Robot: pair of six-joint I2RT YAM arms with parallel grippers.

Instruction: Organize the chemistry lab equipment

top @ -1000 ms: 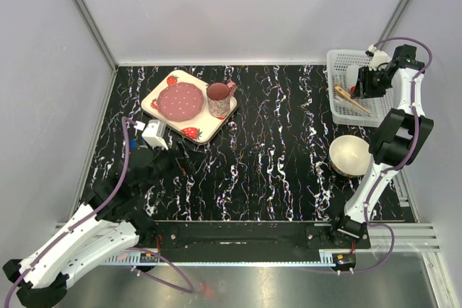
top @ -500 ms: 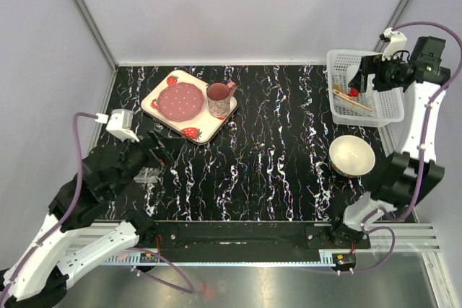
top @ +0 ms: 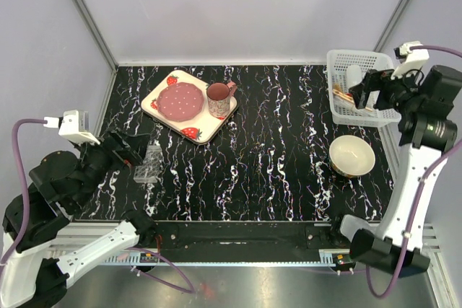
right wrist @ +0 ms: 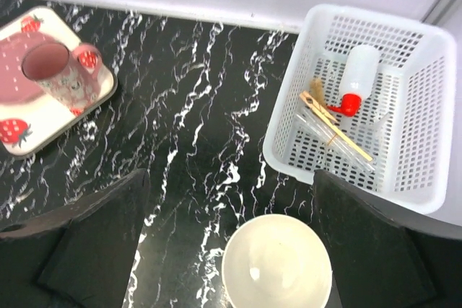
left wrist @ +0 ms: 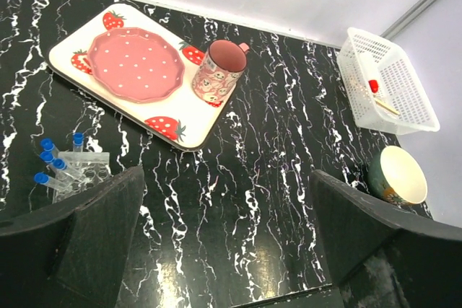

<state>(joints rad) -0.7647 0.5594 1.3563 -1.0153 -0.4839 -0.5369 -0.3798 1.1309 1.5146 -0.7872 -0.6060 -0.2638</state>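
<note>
While both arms hang raised off it, the black marbled bench [top: 289, 171] carries everything else. Over its left side the left gripper [left wrist: 225, 178] is spread wide with nothing between its fingers, and it looks down on the rack and the tray. Beside the far right corner the right gripper [right wrist: 231, 178] is just as wide apart and equally empty, high above the bowl and the basket. A white mesh basket [right wrist: 285, 142] sits in that far right corner, against the back and side walls. At the far left lies a strawberry-print tray [left wrist: 204, 113], set at an angle, with a pink dotted plate [left wrist: 135, 63] on its left part and a pink mug [left wrist: 219, 70] upright on its right end. A cream bowl [right wrist: 276, 265] stands on the bench just nearer than the basket, apart from it. Nearer than the tray, on the left, is the clear rack [left wrist: 85, 171]. Inside the basket the bottle [right wrist: 359, 73] lies on its side, red cap toward the middle. Touching that cap, the wooden tools [right wrist: 336, 129] lie slanted across the basket floor, with clear droppers [right wrist: 312, 126] under them. Blue-capped tubes [left wrist: 47, 146] cluster at the rack's left end; whether they sit in its holes or lie against it I cannot tell.
</note>
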